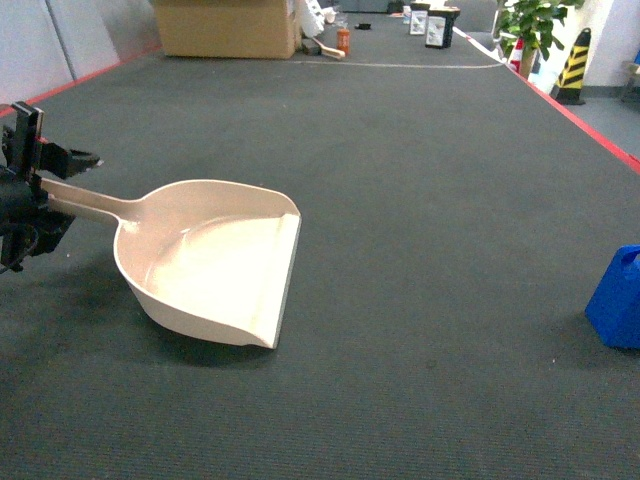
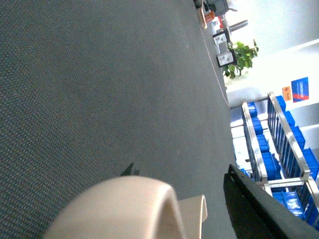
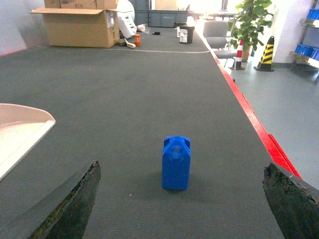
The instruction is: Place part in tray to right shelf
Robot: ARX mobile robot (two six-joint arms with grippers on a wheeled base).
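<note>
While one cream tray [image 1: 215, 262] lies flat on the dark grey table [image 1: 420, 200], its long handle runs out to the left edge of the head view, where the left gripper [image 1: 45, 175] sits around the handle's end. Whether its fingers actually press on the handle cannot be told; the left wrist view shows only the blurred rounded handle end [image 2: 124, 209] close to the lens and one dark finger [image 2: 259, 214] to its side. One blue part [image 3: 176, 163] stands upright on the table, well apart from the tray and to its right, cut off by the right edge of the head view [image 1: 618, 300]. In the right wrist view it stands alone between two dark, widely spread fingers [image 3: 65, 209], touching neither, so the right gripper [image 3: 179, 209] is open and holds nothing. At the far end of the table sit one cardboard box [image 1: 228, 27] and a few small items. A steel rack with blue bins [image 2: 279, 159] shows in the left wrist view.
</note>
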